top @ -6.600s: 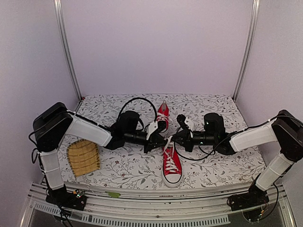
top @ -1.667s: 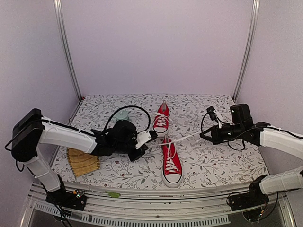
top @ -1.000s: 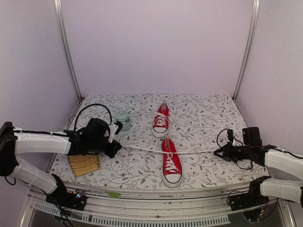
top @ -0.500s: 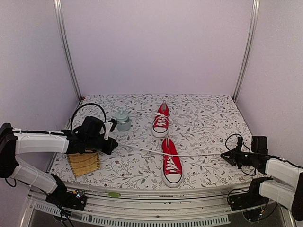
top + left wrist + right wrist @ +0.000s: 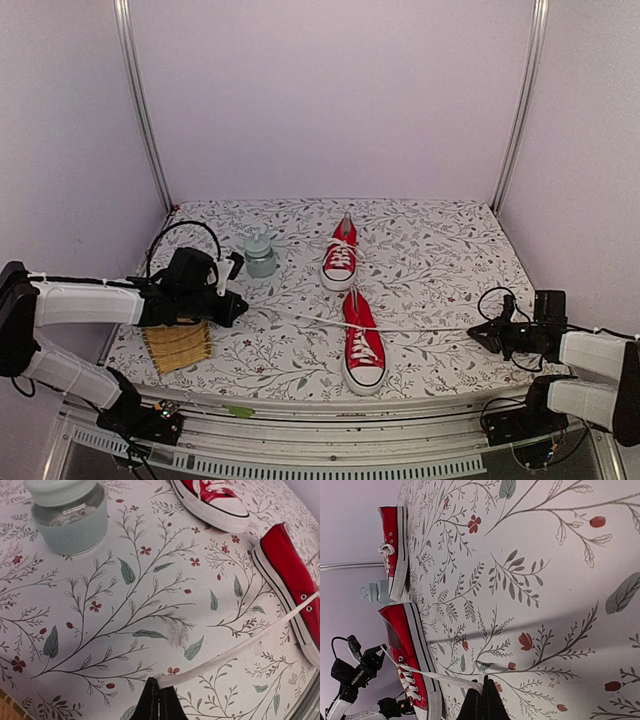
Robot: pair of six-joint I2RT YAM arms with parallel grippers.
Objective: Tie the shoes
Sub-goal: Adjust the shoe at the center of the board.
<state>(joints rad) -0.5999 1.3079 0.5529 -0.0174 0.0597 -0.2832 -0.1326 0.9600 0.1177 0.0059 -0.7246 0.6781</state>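
— At the tips of the left gripper [image 5: 159,703], what are you holding?

— I am pinching one white lace end [image 5: 225,652] there. The jaws are clamped fully together on it, and the lace is running almost straight off to the right of the tool, into the near shoe [image 5: 362,345].

— And the right gripper [image 5: 485,702]?

— It is squeezing the other lace end [image 5: 445,679] the same way, fingers pressed tight, and that lace is stretching away to its left toward the same shoe. The shoe is lying between my two tools, well apart from each, with its toe pointing toward the arm bases.

— The second shoe?

— The far shoe [image 5: 341,255] is sitting just beyond the near one, touched by neither tool. A glass jar [image 5: 67,515] is standing ahead of the left tool, and a woven mat [image 5: 177,345] is lying under that arm.
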